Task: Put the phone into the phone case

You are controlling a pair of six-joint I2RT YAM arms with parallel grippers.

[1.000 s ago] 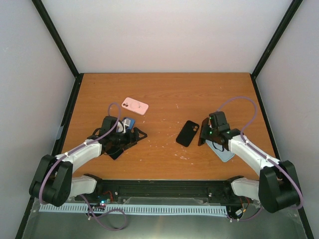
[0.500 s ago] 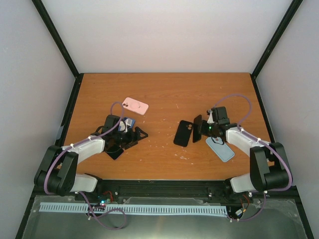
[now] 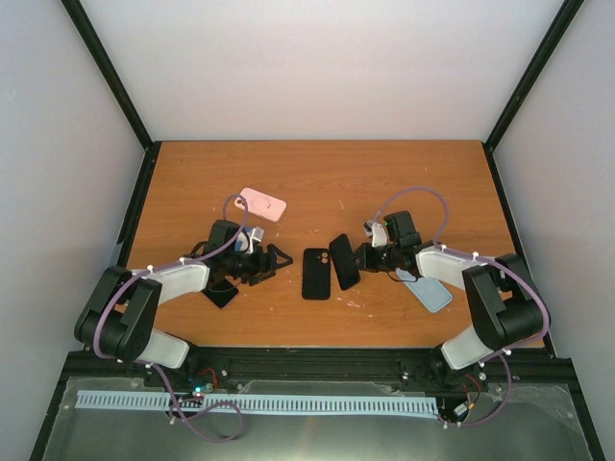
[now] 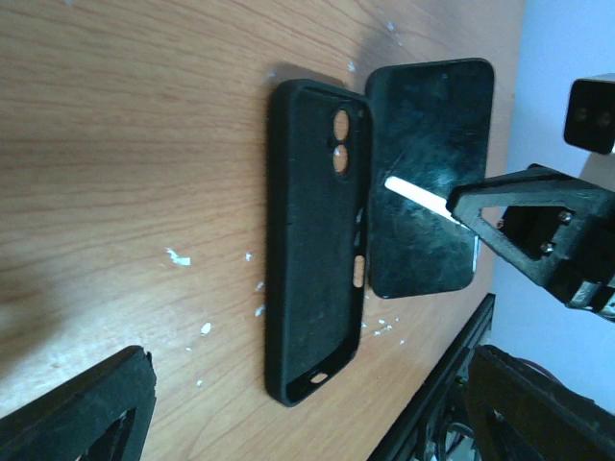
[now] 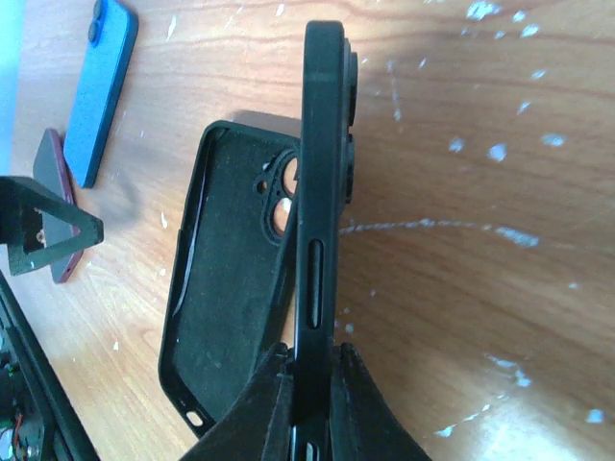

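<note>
Between the R gripper's (image 5: 314, 389) fingers sits the slim black smartphone (image 5: 323, 173), clamped tight near the middle of one long side & stood on its long edge over the orange wood-grain tabletop (image 5: 480, 240). Just left of that gripper lies the soft black phone case (image 5: 226, 288), open side up. Phone is right at its rim; touching or not, can't tell.

L gripper (image 3: 276, 259) is spread wide, holding nothing, w/ the case straight ahead of it & the phone just beyond.

L wrist cam shows the phone's glossy flat face w/ a white light streak. R wrist cam gets it edge-on only: side buttons & camera bump.

R wrist cam also catches a blue phone-shaped slab (image 5: 106, 86) & a dark maroon flat piece (image 5: 56, 192) by the L gripper.

Only the top cam shows a pink phone-shaped item (image 3: 261, 204) beyond the L gripper & a light-blue case (image 3: 430, 291) under the R forearm.
</note>
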